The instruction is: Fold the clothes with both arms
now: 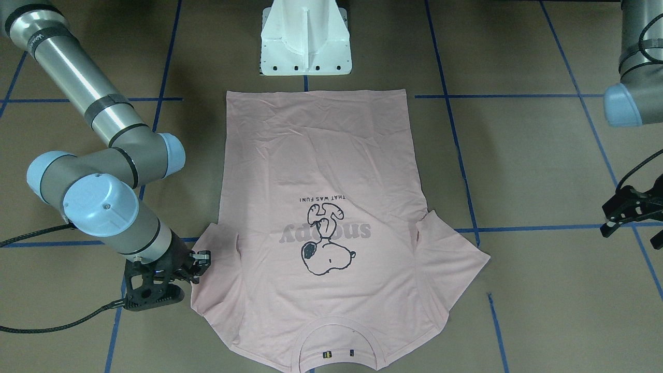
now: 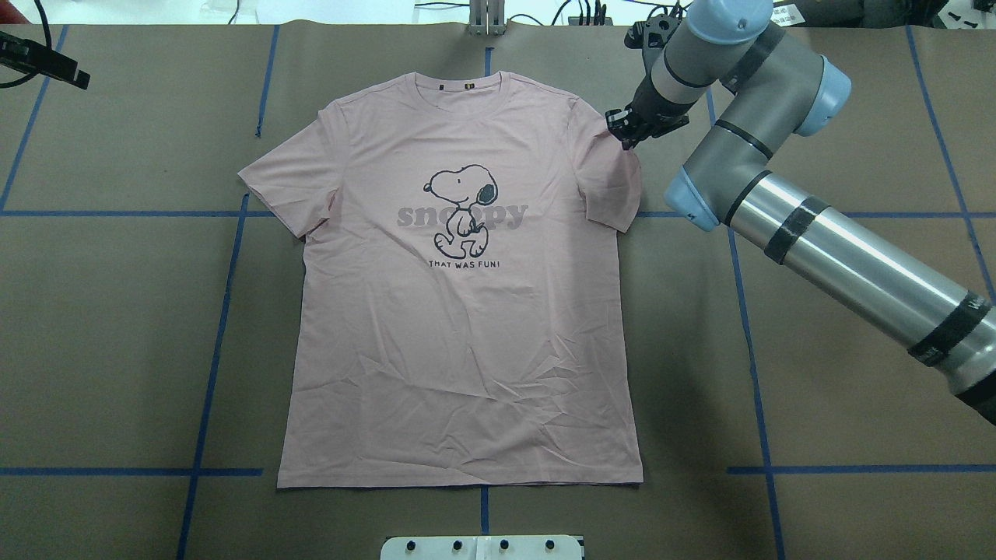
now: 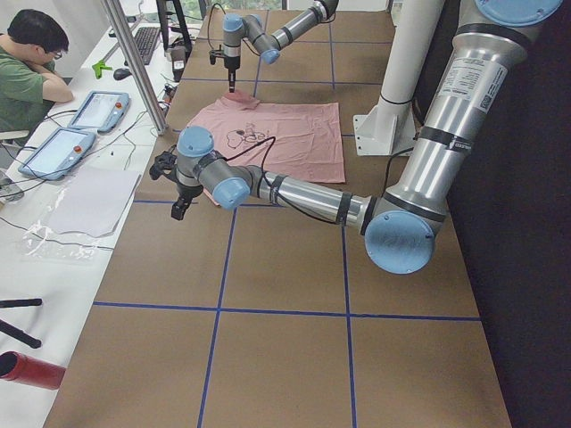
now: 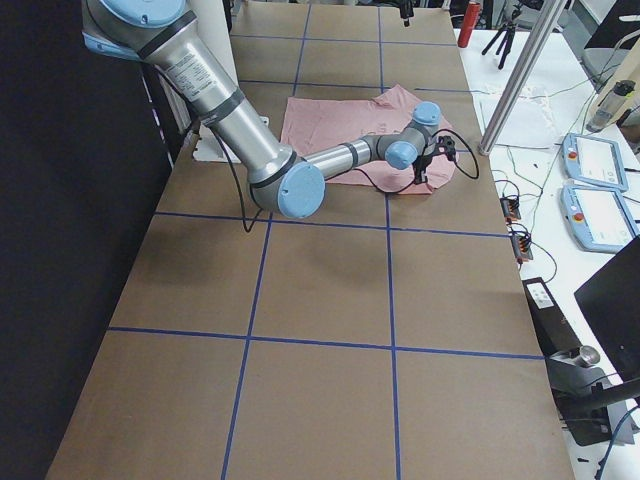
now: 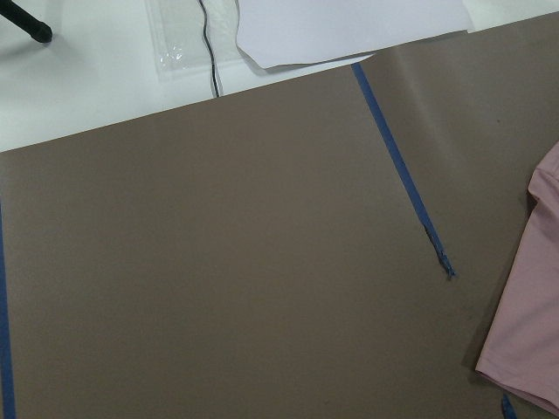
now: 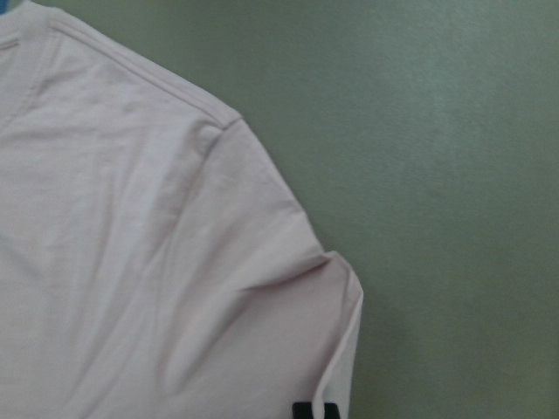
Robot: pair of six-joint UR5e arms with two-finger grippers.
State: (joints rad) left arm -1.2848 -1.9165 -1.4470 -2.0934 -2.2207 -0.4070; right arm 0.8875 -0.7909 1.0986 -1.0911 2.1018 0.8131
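Observation:
The pale pink T-shirt [image 2: 467, 327] lies flat and face up on the brown table, Snoopy drawing [image 2: 461, 208] showing, collar [image 2: 467, 82] at the far edge. My right gripper [image 2: 625, 131] hangs at the outer edge of the shirt's sleeve [image 2: 611, 179] on my right. Its jaws are closed and pinch the cloth; in the front view it [image 1: 199, 268] sits at that sleeve's edge. The right wrist view shows the sleeve [image 6: 131, 262] with a small raised wrinkle and the dark fingertips pinching it. My left gripper [image 1: 614, 215] looks open and empty, well left of the shirt.
The white pedestal base [image 1: 305, 41] stands at the shirt's hem end. Blue tape lines [image 2: 222, 311] cross the table. Beyond the far edge is a white bench with tablets [image 3: 98, 109], paper and a seated operator [image 3: 31, 62].

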